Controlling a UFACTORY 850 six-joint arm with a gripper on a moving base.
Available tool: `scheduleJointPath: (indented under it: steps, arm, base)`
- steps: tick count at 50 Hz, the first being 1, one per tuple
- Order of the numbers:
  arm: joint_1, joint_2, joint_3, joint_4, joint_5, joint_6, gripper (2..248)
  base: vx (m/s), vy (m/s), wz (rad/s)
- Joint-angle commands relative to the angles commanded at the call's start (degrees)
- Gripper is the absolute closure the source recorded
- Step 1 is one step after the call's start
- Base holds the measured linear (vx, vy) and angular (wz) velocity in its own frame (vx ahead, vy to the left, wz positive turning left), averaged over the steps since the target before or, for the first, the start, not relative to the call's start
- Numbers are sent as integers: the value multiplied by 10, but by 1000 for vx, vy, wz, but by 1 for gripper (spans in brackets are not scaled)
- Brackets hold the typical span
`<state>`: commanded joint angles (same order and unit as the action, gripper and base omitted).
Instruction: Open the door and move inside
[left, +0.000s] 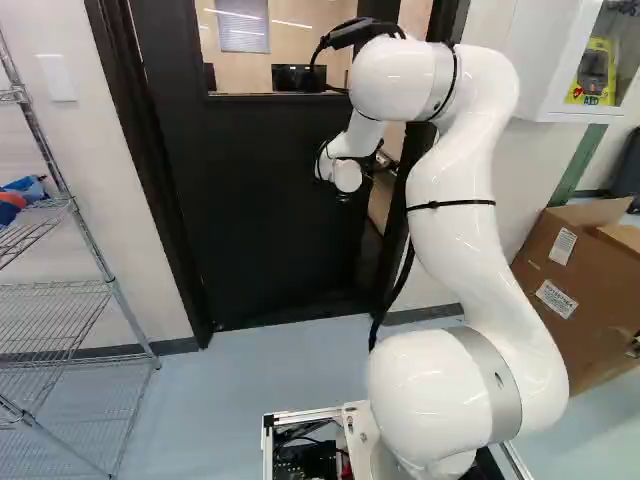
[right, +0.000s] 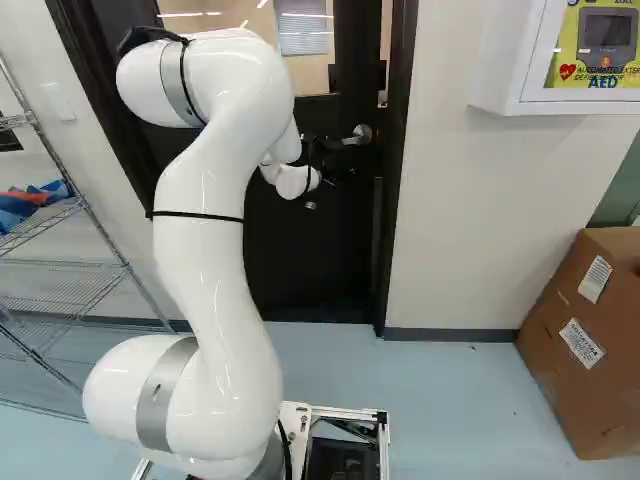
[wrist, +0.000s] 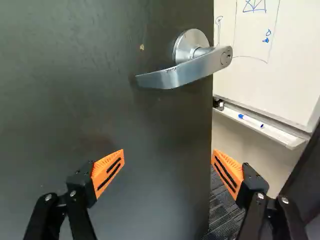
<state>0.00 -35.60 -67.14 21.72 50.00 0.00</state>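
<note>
Claw is hanging spread near the door, which is standing ajar; its lever handle is jutting ahead, on the door's right side, while a whiteboard is showing beyond.

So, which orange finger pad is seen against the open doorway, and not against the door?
The pad on the whiteboard's side; the other pad shows wholly against the door.
</note>
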Motion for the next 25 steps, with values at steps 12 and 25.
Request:
scheduleJointPath:
  steps: [12, 25]
  arm:
    - [7, 33, 44, -28, -3, 0, 3]
    - [18, 69, 91, -73, -9, 0, 3]
  base:
    - [0, 0, 0]
    - [0, 0, 0]
